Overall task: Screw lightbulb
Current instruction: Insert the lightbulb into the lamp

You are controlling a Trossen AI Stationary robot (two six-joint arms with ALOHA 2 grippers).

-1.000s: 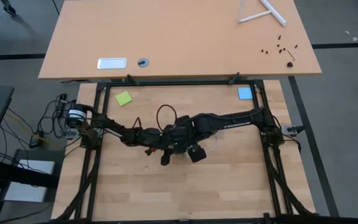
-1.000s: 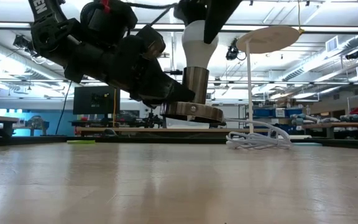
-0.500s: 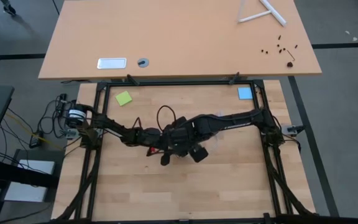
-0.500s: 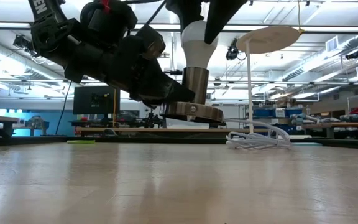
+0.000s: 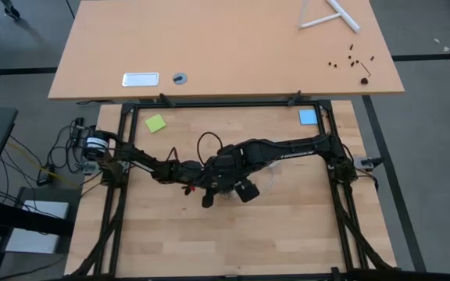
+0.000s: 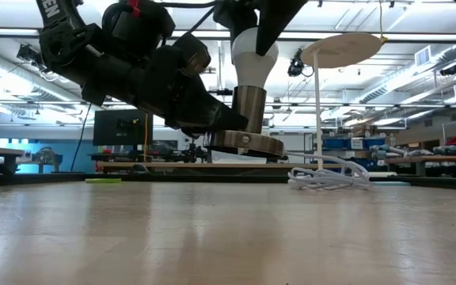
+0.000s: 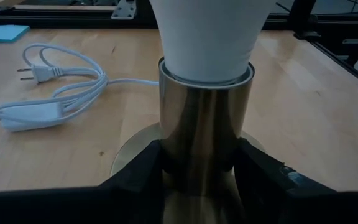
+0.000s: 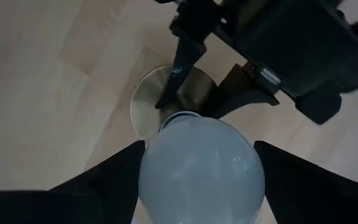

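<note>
The white frosted lightbulb [image 6: 253, 59] stands upright with its narrow end down in the brass-coloured socket [image 6: 250, 107], which has a round base disc [image 6: 248, 144]. My left gripper [image 7: 199, 168] comes in almost level from the table's left and is shut on the socket's barrel. My right gripper [image 8: 201, 180] points down over the bulb from above, with one finger on each side of its round top. In the high view both grippers meet near the table's middle [image 5: 223, 186]. My left gripper pinches the lower part of the socket's barrel [image 7: 204, 140] between its two fingers, just above the base disc. It comes nearly level from the table's left. The socket stands upright, and in the low view its disc hangs a little clear of the table. My right gripper has the lightbulb's wide rounded top [image 8: 166, 155] between its two fingers [image 8: 114, 180], one on each side. The fingers point down from above. The bulb stands upright below them, its lower end inside the socket.
The socket's white cord with its plug [image 7: 48, 93] lies coiled on the table beyond the socket. A green note [image 5: 155, 123] and a blue note [image 5: 308, 117] lie at the far corners. A second desk [image 5: 225, 47] stands behind the table.
My right gripper has turned a little about the bulb while staying above it. The left gripper, the socket and the bulb have kept their place.
</note>
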